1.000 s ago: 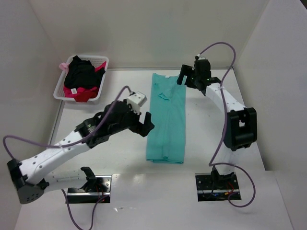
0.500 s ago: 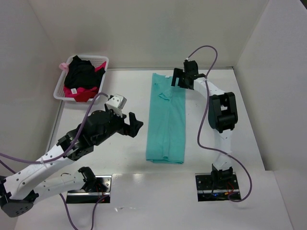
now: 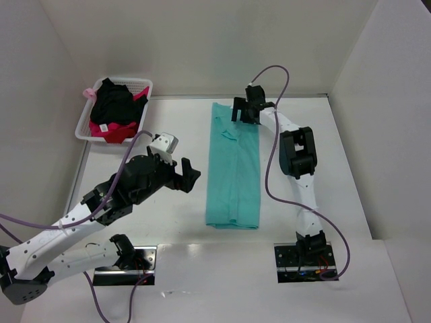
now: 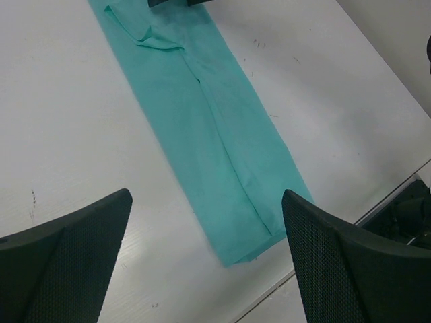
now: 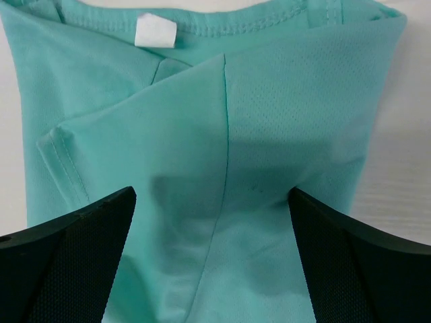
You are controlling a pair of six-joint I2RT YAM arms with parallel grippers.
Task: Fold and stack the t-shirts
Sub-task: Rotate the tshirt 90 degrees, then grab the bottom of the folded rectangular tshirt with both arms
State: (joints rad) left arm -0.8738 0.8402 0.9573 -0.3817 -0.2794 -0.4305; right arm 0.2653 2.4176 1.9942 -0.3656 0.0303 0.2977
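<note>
Two pincers stand wide apart over a white table (image 3: pixel 175 222), where the teal-green t-shirt (image 3: pixel 234 171), already folded into a long narrow strip, lies down the centre of the frame, collar at the top and hem at the bottom. The right gripper (image 3: pixel 243 112), fingers spread and holding nothing, presses on the strip's upper end. Its wrist view shows the collar and small white neck label (image 5: pixel 155 31) just beyond the fingertips, with cloth filling the gap between them. The left gripper (image 3: pixel 191 172), equally open and empty, hangs left of the strip's middle, apart from the cloth. The step in hand looks to be the end-to-end fold. It would go best if the right fingers close on the collar end and pinch every layer, tucked sleeve included. They would then carry that edge toward the hem with the side edges kept in line, while the left arm steadies the lower part. The black t-shirt (image 3: pixel 116 106) and pink-red t-shirt (image 3: pixel 111 132) wait heaped in the white basket (image 3: pixel 147 86) at upper left.
</note>
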